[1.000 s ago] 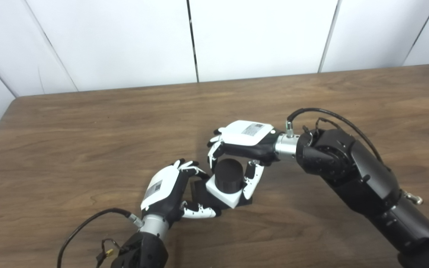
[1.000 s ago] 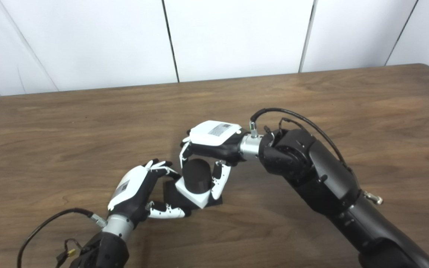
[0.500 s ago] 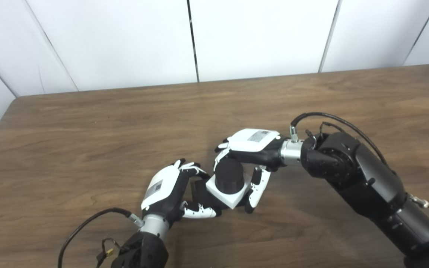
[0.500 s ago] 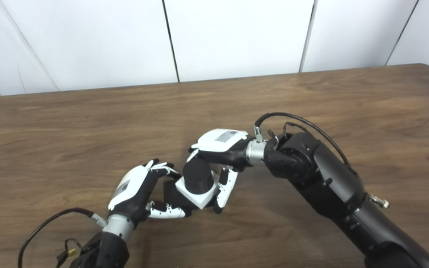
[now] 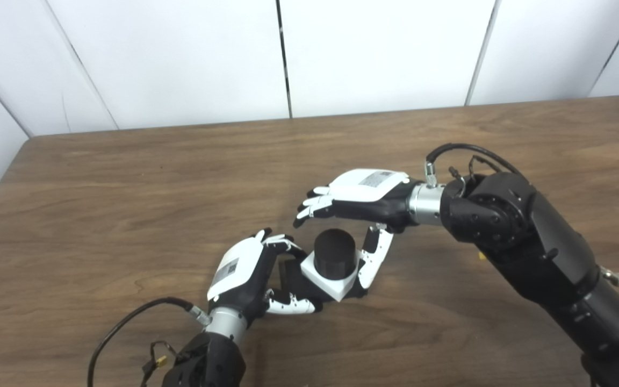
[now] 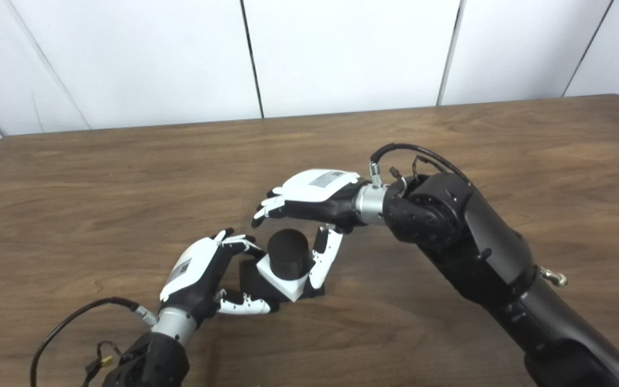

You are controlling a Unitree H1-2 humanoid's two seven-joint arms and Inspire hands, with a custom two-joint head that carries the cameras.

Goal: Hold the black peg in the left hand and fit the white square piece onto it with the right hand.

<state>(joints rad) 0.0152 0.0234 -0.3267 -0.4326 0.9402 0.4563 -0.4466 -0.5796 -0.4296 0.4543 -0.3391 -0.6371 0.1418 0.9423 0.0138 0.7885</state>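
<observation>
The black peg [image 5: 334,250] stands as a round post on a black base, tilted a little, low on the table. The white square piece [image 5: 326,282] sits around the post, down near the base. My left hand [image 5: 239,269] is cupped around the black base from the left, thumb under it. My right hand [image 5: 360,193] hovers just above and behind the post, open, its fingers [image 6: 266,207] stretched out to the left. Its thumb [image 5: 371,258] hangs down beside the right edge of the white piece; I cannot tell if it touches.
The brown wooden table [image 5: 127,188] spreads on all sides, with its far edge against a white panelled wall [image 5: 180,59]. My right forearm [image 6: 476,252] crosses the right half of the table. A black cable [image 5: 127,322] loops by my left wrist.
My right hand's fingers have uncurled from around the post and the white piece and now point left, and the hand has risen a little. The camera has shifted slightly. My left hand keeps its hold.
</observation>
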